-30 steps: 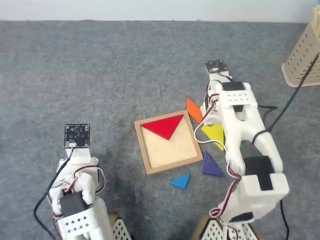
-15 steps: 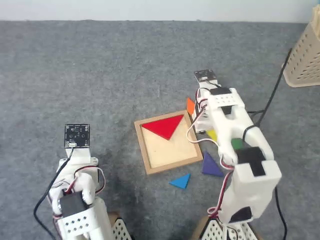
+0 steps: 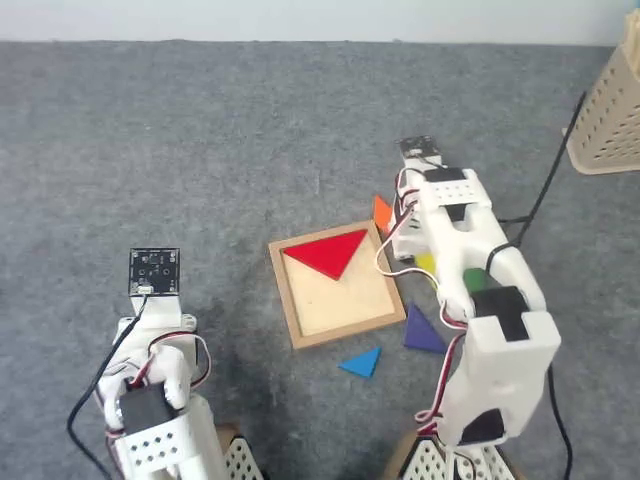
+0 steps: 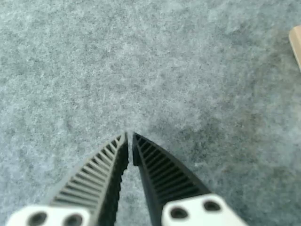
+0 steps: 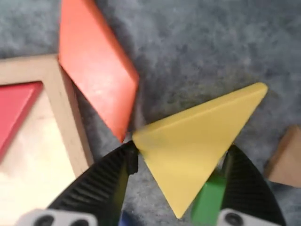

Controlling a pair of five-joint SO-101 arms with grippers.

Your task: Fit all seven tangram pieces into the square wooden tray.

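The square wooden tray (image 3: 290,300) lies at the middle of the table with a red triangle (image 3: 328,252) in its far corner. My right gripper (image 5: 178,160) is beside the tray's right side, shut on the yellow triangle (image 5: 197,141), one finger on each side of it. An orange parallelogram (image 5: 96,66) lies against the tray rim (image 5: 70,117) and touches the yellow triangle's tip. A green piece (image 5: 207,202) sits under the yellow one. The purple triangle (image 3: 422,330) and blue triangle (image 3: 362,362) lie near the tray's near right corner. My left gripper (image 4: 130,136) is shut over bare carpet.
A pale perforated basket (image 3: 610,110) stands at the far right edge. A brown wooden piece (image 5: 287,160) lies just past the yellow triangle. The left arm (image 3: 150,390) sits at the near left, away from the tray. Grey carpet covers the table.
The right arm swung left toward the tray over the yellow triangle, then eased slightly back. The left arm has not moved.
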